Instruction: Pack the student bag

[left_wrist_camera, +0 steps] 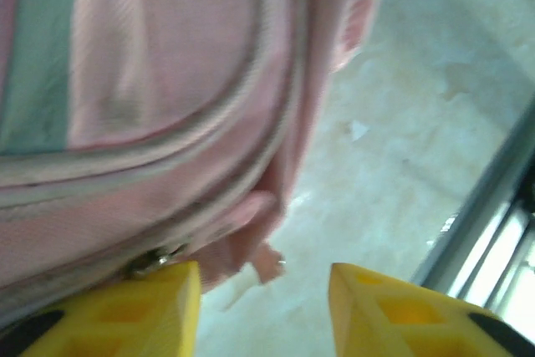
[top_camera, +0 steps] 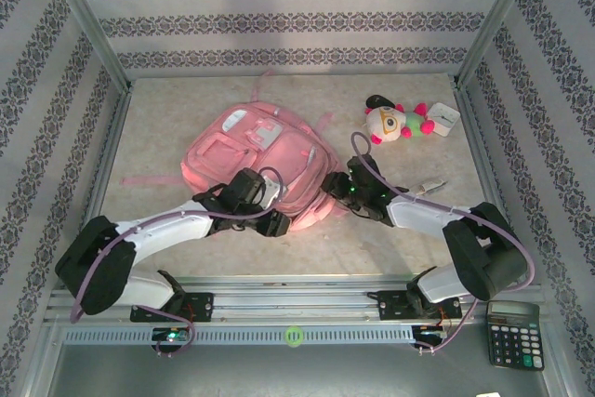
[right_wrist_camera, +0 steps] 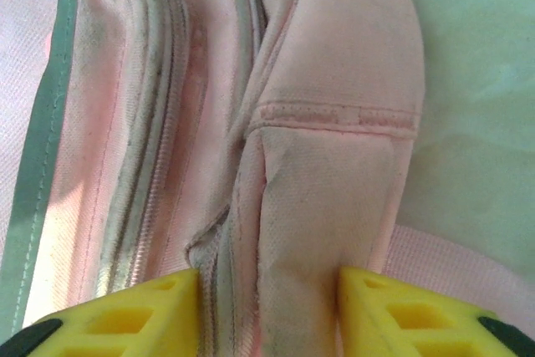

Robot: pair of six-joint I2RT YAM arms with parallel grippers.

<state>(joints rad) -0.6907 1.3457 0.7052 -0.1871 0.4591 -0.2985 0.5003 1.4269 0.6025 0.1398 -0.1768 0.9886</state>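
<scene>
Bag (top_camera: 244, 148) | near edge beside left gripper (left_wrist_camera: 266, 294) | between right gripper's open fingers

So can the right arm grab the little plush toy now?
Probably, but not right away. The plush toy lies on the table just beyond the right pincer, with nothing between. That pincer is opening around a fold of the student bag, so it must move clear first.

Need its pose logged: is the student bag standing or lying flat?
Lying flat: the student bag rests on the table, front pockets up.
</scene>
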